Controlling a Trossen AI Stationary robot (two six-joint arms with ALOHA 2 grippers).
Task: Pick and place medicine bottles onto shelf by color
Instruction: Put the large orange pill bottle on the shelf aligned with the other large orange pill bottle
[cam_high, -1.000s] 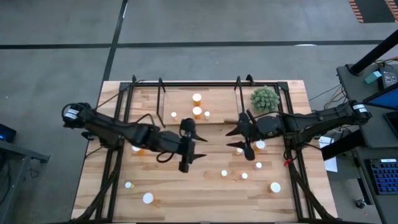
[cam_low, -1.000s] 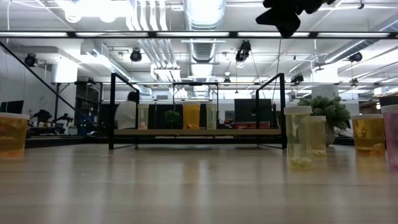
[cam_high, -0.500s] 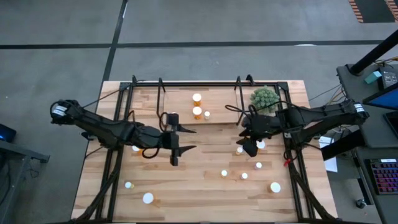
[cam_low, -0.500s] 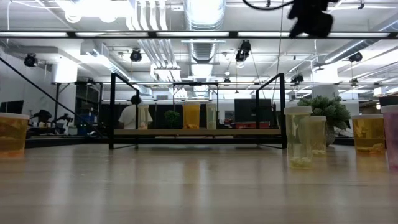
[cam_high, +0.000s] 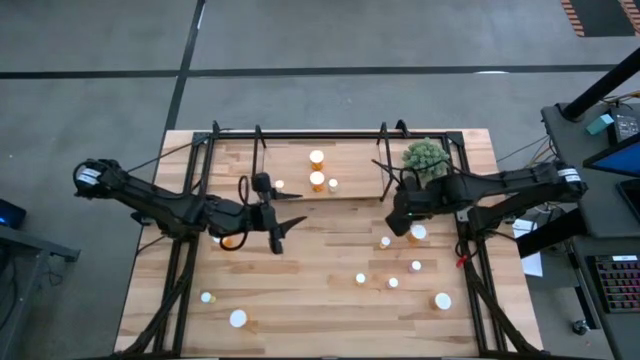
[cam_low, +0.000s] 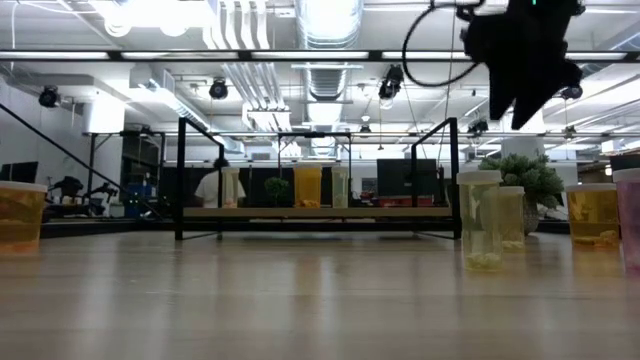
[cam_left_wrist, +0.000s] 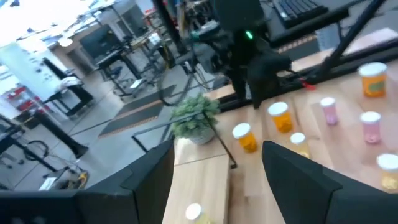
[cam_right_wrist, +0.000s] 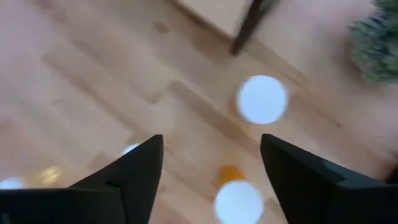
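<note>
The shelf (cam_high: 340, 170), a light-wood board in black uprights, stands at the table's far middle and carries several medicine bottles (cam_high: 317, 180) on their bases. More white-capped bottles (cam_high: 416, 266) stand on the table's near right, and two (cam_high: 238, 318) at the near left. My left gripper (cam_high: 290, 215) (cam_left_wrist: 217, 186) hangs open left of centre, roughly level, pointing toward the right side, with nothing between its fingers. My right gripper (cam_high: 398, 220) (cam_right_wrist: 211, 180) is open and points down over two bottles (cam_right_wrist: 262, 99) near the shelf's right end, clear above them (cam_low: 520, 100).
A green spiky plant (cam_high: 427, 158) stands at the shelf's far right corner. An orange bottle (cam_high: 230, 241) stands under my left arm. Black frame rails (cam_high: 180, 270) run along both table sides. Bare wood (cam_high: 320, 250) lies between the two grippers.
My left gripper has drawn back toward the table's left edge and a little toward the far edge, staying open. My right gripper has tipped from pointing toward the left side to pointing down, rolled, and sunk lower over the bottles beside the shelf's right end.
</note>
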